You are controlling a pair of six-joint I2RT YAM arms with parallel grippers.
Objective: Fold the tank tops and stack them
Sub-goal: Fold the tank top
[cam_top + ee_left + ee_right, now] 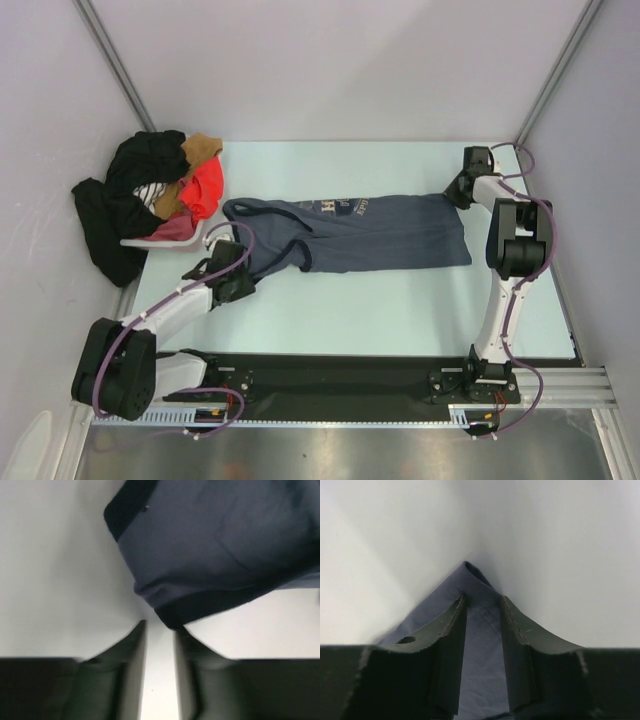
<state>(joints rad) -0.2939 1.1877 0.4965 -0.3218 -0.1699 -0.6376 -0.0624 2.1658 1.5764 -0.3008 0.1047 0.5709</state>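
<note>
Roughly centred on the table (400, 310), the blue-grey tank top (380, 235) lay folded in half lengthwise w/ its length running left-right, straps at the left end, hem at the right, pale lettering near the far edge. L gripper (240, 284) sat low at the strap end on the near side. In the left wrist view the L gripper (160, 625) had its jaws a little apart w/ bare table in the gap, and the top's dark-trimmed edge (215, 545) was just ahead of the tips. R gripper (455, 195) was at the far right hem corner. In the right wrist view its jaws (482, 600) stood apart astride that corner, cloth (481, 645) showing in the gap, not pinched. At the far left was a heap: black clothes (120, 215), orange-red garment (205, 185), tan cloth (200, 150), and a dull red bit low in the heap, prob. the maroon tank top (172, 228), close to the blue-grey one.
</note>
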